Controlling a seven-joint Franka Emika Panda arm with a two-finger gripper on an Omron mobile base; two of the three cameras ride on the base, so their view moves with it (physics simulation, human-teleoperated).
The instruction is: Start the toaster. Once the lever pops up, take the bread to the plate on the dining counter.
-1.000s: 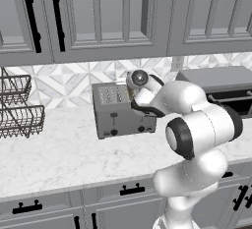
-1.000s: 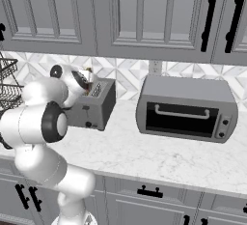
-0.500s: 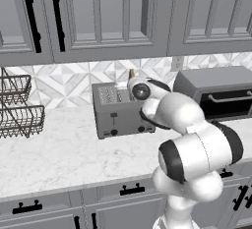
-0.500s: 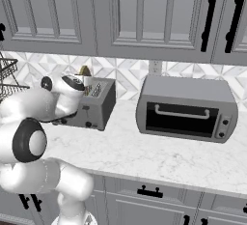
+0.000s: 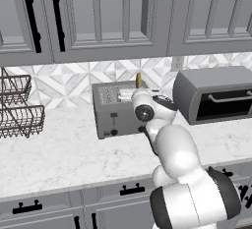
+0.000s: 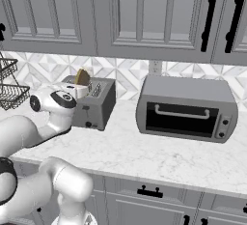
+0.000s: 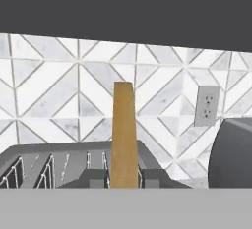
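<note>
on the far side of the marble counter (image 5: 64,154), against the tiled backsplash, sits the toaster (image 5: 115,112), with a grey toaster oven (image 6: 185,108) just to its right and wire baskets (image 5: 17,107) well off to the left. the bread (image 7: 123,134) stands upright above the toaster's top, its lower end between the two dark fingertips (image 7: 96,178) of the gripper (image 7: 123,179). the jaws look closed on the slice from both sides, so i judge it to be clamped. from the left base view the bread shows as a thin golden sliver over the arm's wrist, at the toaster's right end.

as for progress, the slice stands well clear of the slots, which suggests the toasting step is done and the pick-up is under way. left to do: lift the bread free, carry it to the dining counter and set it on the plate.
</note>
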